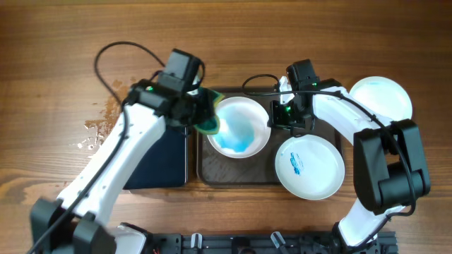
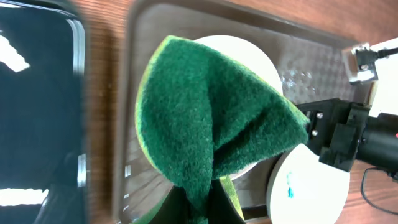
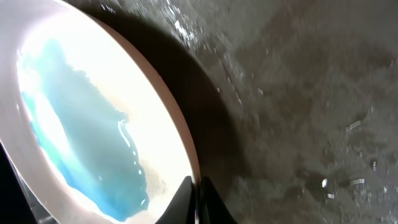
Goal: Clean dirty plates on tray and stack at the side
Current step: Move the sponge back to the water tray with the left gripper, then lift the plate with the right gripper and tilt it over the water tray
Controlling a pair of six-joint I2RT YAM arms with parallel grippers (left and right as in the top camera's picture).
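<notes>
With the left end effector [image 1: 199, 111] pinching a green sponge [image 1: 207, 120] and the right end effector [image 1: 277, 117] clamped on the rim of the blue-smeared plate [image 1: 240, 127], which sits on the tray [image 1: 212, 176] mid-surface [image 1: 56, 42] toward the far edge, the sponge should sweep firmly through the blue while the right grip braces the plate against sliding.

Left wrist: sponge [image 2: 211, 118] hides most of the plate [image 2: 249, 53] behind it, plus the left gripper [image 2: 208, 208] tips pinching its lower end. Left of sponge, black tray [image 2: 37, 112] is blurred and cropped. Right wrist: plate cropped up-left of right gripper [image 3: 198, 202], whose fingers are barely in frame.
</notes>
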